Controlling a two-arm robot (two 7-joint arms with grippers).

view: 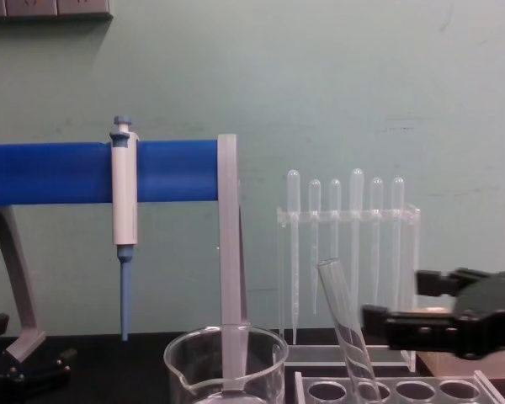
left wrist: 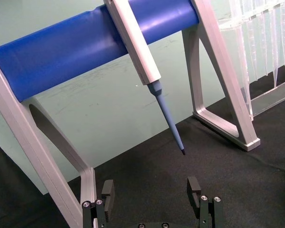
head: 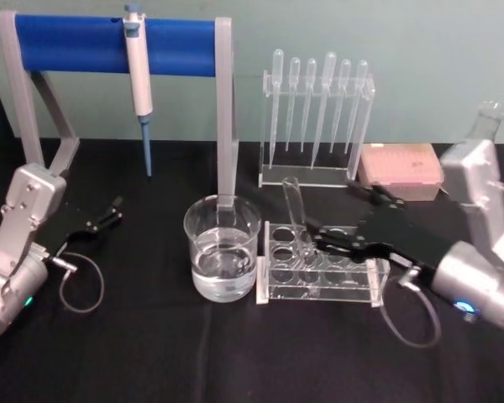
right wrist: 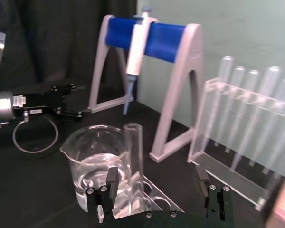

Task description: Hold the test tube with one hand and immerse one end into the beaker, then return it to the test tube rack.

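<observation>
The right claw (head: 332, 210) hangs low over the rack (head: 319, 284) with its jaws spread wide and nothing gripped. The tube (head: 292, 201) sits in a rack hole just ahead of the claw's fingertips. It is tilted, with its open rim leaning away from the claw toward the beaker's side. In the right wrist view the tube (right wrist: 133, 147) rises between the two fingers (right wrist: 110, 183), close to one of them and well apart from the other. Whether it touches that finger cannot be told.

The beaker (head: 222, 243) stands just past the rack's far end from the claw, beside the tube, with clear liquid (head: 223, 264) in its lower half. Beyond the claw's tips a frame of droppers (head: 317, 109) stands at the back of the table (head: 235, 361), and a pink box (head: 401, 166) lies near the claw's outer finger.

The left claw (head: 105, 214) is parked well apart above the table, fingers apart and empty. Ahead of it a pipette (left wrist: 142, 52) hangs from a blue-barred stand (left wrist: 76, 52).
</observation>
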